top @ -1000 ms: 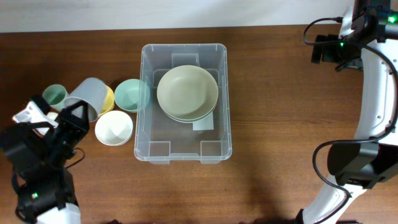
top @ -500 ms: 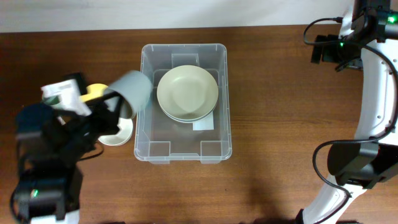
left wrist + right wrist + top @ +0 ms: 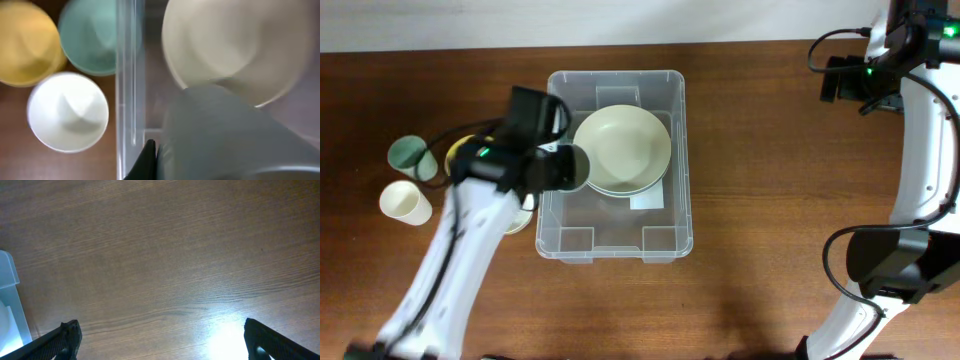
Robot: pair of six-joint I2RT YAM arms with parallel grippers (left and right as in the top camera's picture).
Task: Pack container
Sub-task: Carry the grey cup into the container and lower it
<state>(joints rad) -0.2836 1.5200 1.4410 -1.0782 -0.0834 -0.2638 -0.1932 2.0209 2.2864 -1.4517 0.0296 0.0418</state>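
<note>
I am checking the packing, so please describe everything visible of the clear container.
The container is a clear plastic rectangular bin with rounded corners and a rim, upright and open on the table. Stacked pale bowls and a white label lie on its base. The left gripper holds a grey cup above the bin, near its left wall.

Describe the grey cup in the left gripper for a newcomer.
Find the large clear plastic rectangular bin mid-table. At its left wall, beside the wide cream bowl, the left gripper holds a matte grey cup. It is the only grey piece; neighbours: green bowl, yellow bowl, white bowl.
</note>
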